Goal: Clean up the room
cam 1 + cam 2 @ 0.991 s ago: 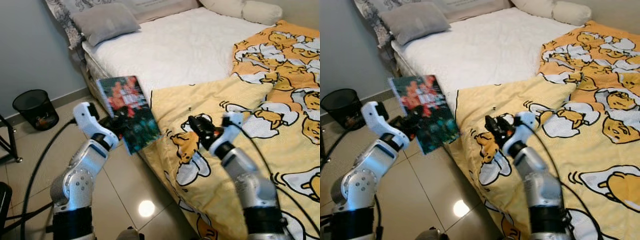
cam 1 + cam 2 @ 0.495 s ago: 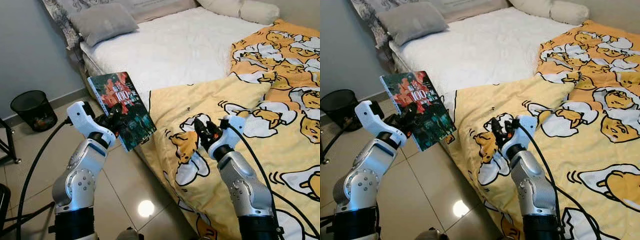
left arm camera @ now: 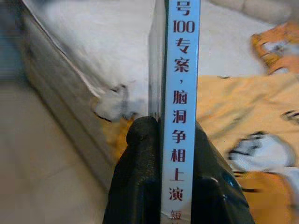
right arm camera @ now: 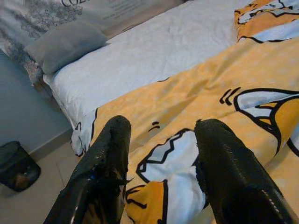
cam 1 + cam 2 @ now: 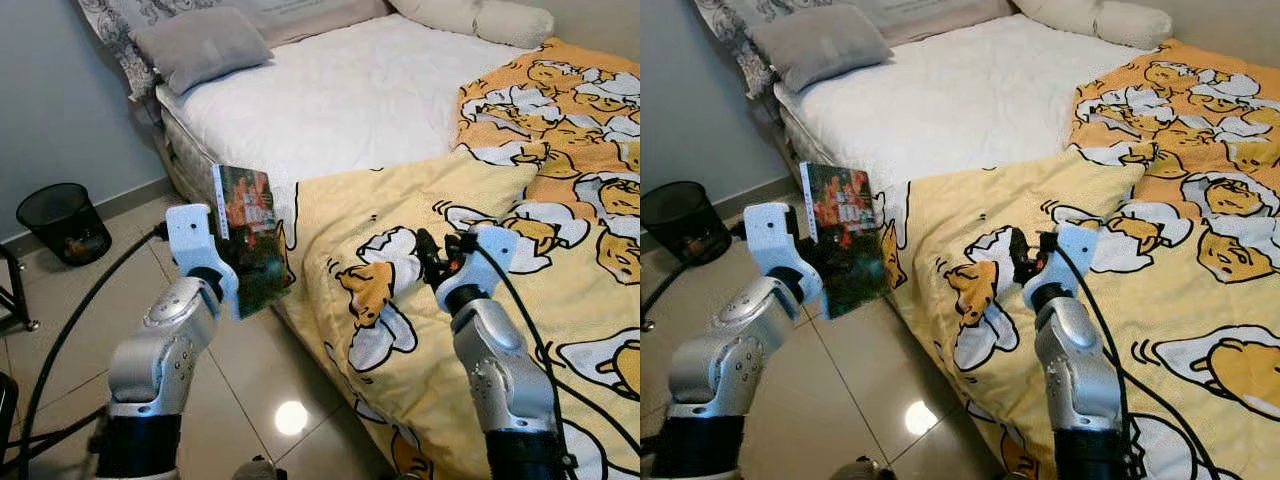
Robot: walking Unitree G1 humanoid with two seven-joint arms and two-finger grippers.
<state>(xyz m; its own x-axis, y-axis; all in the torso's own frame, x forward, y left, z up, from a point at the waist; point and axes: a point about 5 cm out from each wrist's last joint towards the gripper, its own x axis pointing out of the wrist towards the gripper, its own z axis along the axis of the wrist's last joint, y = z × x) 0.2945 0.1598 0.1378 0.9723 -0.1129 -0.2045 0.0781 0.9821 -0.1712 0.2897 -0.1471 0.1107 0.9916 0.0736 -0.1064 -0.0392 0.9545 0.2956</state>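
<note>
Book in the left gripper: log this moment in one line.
left gripper: shut on book, upright beside bed | right gripper: open, above yellow cartoon duvet | wastebasket: on floor

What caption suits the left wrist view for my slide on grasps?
Left gripper clamps a book spine-on, over the floor beside the bed.
</note>
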